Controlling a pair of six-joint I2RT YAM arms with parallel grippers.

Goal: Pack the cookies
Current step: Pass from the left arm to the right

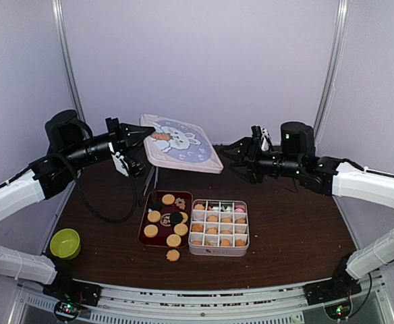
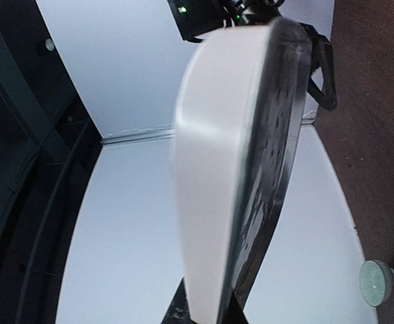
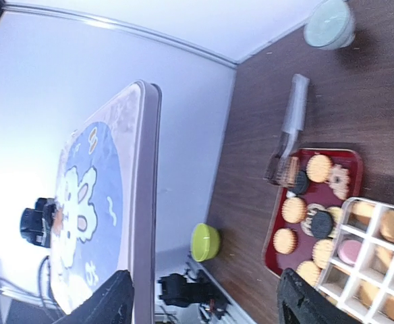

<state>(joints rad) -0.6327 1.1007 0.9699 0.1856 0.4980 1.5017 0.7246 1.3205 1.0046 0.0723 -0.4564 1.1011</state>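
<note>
The left end effector (image 1: 135, 137) pinched the rabbit-print lid (image 1: 180, 143) by its left edge, tilted over the surface's far middle. The right end effector (image 1: 243, 154) stood spread beside its right edge. The cookies (image 1: 218, 228) sat in the divided tin (image 1: 218, 253) and on the red tray (image 1: 142, 231) below, toward the near edge.

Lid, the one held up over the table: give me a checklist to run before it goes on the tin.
1. Left pincer shut on lid: ok.
2. Right pincer off the lid: open beside its right edge; contact cannot tell.
3. Lid over tin: not ok, it hangs behind it, tilted.
4. All cookies packed: not ok, several lie on the tray, one cookie on the table.
5. Nothing above the tin's rim: cannot tell.
</note>
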